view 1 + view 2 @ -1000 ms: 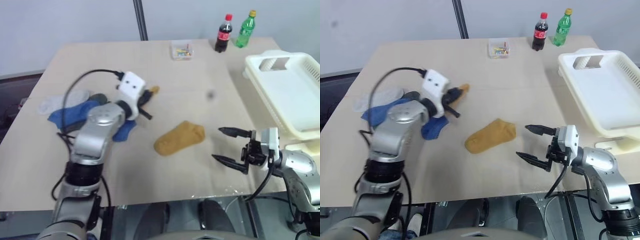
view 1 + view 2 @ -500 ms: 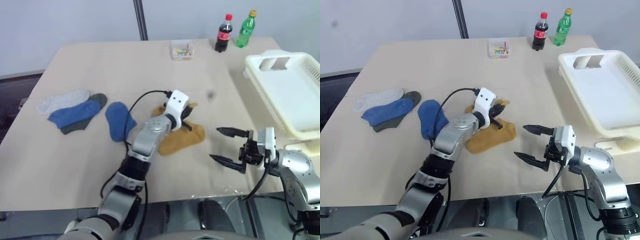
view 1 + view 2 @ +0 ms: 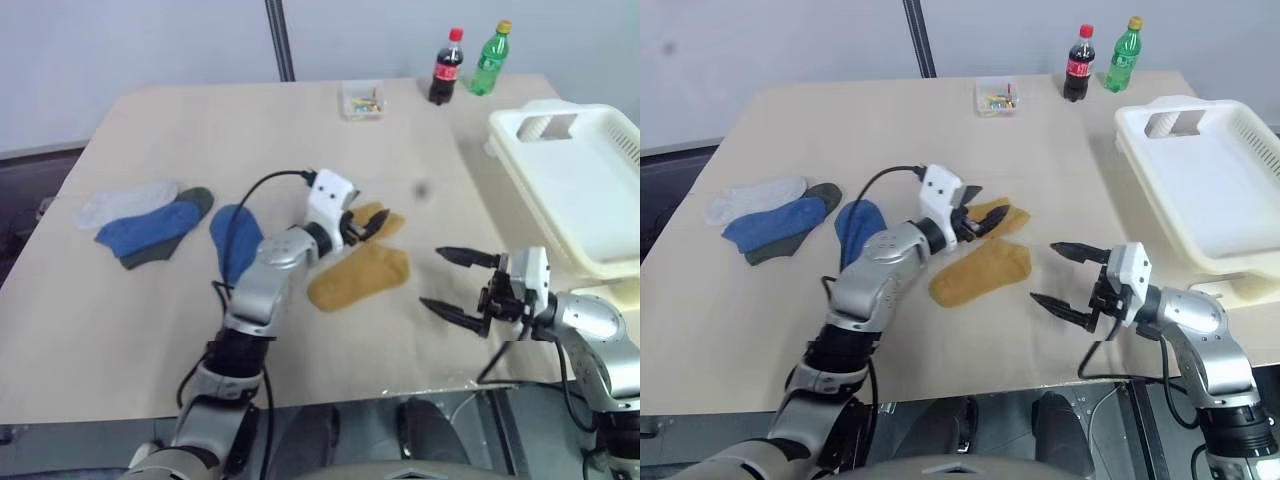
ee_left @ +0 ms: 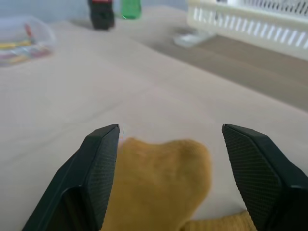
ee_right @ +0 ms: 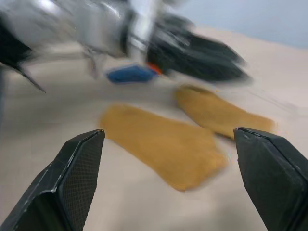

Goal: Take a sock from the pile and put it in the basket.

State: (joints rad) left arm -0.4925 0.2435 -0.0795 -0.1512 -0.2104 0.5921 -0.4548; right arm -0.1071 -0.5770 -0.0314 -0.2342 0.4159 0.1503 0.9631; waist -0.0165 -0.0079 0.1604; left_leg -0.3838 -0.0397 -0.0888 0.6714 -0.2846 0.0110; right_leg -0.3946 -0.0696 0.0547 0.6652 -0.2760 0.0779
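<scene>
From my station, the table [image 3: 180, 330] reads as smooth, matt, pale wood-look board. The sock [image 3: 360, 277] just beside the left gripper [image 3: 985, 217] is soft mustard cloth, matt, finely napped. The pile [image 3: 150, 220], well left of that sock, is flat matt knit cloth. The basket [image 3: 520, 150], to the sock's right, is cream plastic with a slight sheen. I note textured matt black pads on the left gripper's fingers [image 4: 103, 163]; the right gripper [image 3: 1072, 274] looks alike. Both arms show brushed silver metal.
</scene>
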